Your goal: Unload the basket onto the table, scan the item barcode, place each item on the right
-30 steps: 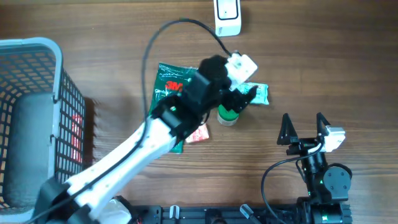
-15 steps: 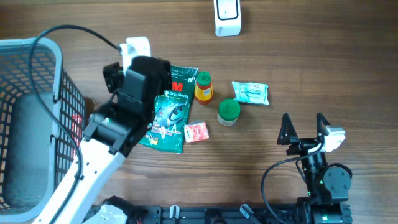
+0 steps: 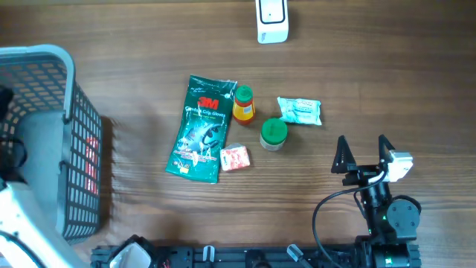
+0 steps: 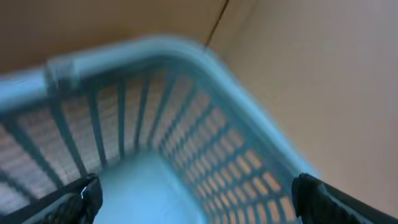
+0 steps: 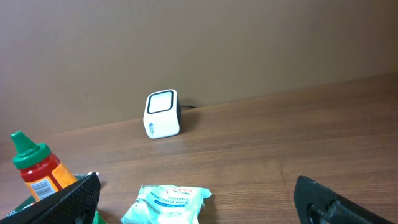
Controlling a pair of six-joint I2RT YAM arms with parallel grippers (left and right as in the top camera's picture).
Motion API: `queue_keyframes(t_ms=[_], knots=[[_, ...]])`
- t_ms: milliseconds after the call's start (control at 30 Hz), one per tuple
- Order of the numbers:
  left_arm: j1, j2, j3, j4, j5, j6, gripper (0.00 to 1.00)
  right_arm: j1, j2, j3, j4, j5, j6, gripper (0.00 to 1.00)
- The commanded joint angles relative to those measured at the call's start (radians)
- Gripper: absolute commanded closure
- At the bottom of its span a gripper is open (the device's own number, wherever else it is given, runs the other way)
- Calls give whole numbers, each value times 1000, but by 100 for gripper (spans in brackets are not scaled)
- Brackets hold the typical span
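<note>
The items sit in a cluster near the middle of the table [image 3: 387, 67], none of them held. The scanner [image 3: 272, 21], a small white box, stands apart from them at the far edge. The green packet [image 3: 202, 128] lies flat, its long axis running from the near side toward the far side with a slight tilt and its logo end toward the scanner's side. Just beside its top corner stands an orange bottle [image 3: 243, 103] with a green cap. A green-lidded jar [image 3: 274, 134], a pale wipes pack [image 3: 299, 110] and a small red-and-white packet [image 3: 235, 158] lie close around. Only the overhead view shows the whole cluster. The right wrist view shows what the overhead cannot: the bottle is upright, with a white label of dark bars facing the camera, and the scanner's framed window is turned toward the items. The right gripper [image 3: 364, 155] is held raised near the table's front edge, aimed at the far side, its fingers spread wide with nothing between them. The left arm [image 3: 15, 216] shows only at the overhead's left edge, over the grey basket [image 3: 44, 56]. Its wrist view is blurred. It looks down into the basket, and the left gripper [image 4: 196, 186] is spread wide and empty.
</note>
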Motion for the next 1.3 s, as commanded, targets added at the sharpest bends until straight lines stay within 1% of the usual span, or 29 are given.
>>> queue_keyframes(t_ms=[0,33,67,100,133,167,200,233,267,433,467,500,533,567,600,733,767,867,900,1100,1233,1267], knots=[[83,143,5,-48,156,-405,0,1,-6,-1,2,-4,-18,0],[84,179,5,-48,156,-514,0,1,-6,-1,2,-4,-18,0],[84,221,5,-66,157,-680,0,1,-6,-1,2,-4,-18,0],[82,258,4,-113,156,-831,0,1,-6,-1,2,-4,-18,0],[82,306,4,-184,156,-1026,0,1,-6,-1,2,-4,-18,0],[82,335,4,-239,156,-1160,0,1,-6,-1,2,-4,-18,0],[82,365,4,-294,158,-1277,0,1,-6,-1,2,-4,-18,0],[82,393,4,-350,161,-1369,0,1,-6,-1,2,-4,-18,0],[82,423,4,-404,163,-1435,0,1,-6,-1,2,-4,-18,1],[81,497,4,-438,156,-1422,0,1,-6,-1,2,-4,-18,0],[77,511,4,-453,156,-1422,2,1,-6,-1,2,-4,-18,0],[68,524,4,-460,155,-1421,25,1,-6,-1,2,-4,-18,0],[58,537,4,-463,155,-1421,52,1,-6,-1,2,-4,-18,0],[44,557,4,-466,156,-1388,91,1,-6,-1,2,-4,-18,0],[31,572,4,-467,156,-1347,96,1,-6,-1,2,-4,-18,0],[-19,610,2,-467,156,-1218,96,1,-6,-1,2,-4,-18,0],[-29,620,1,-470,156,-1207,96,1,-6,-1,2,-4,-18,0],[-36,640,-26,-470,156,-1207,96,1,-6,-1,2,-4,-18,0],[-36,645,-43,-470,156,-1188,96,1,-6,-1,2,-4,-18,0],[-36,649,-141,-446,164,-1160,96,1,-6,-1,2,-4,-18,0],[-36,649,-229,-357,158,-1159,96,1,-6,-1,2,-4,-18,1],[-36,649,-254,-329,107,-1160,96,1,-6,-1,2,-4,-18,0]])
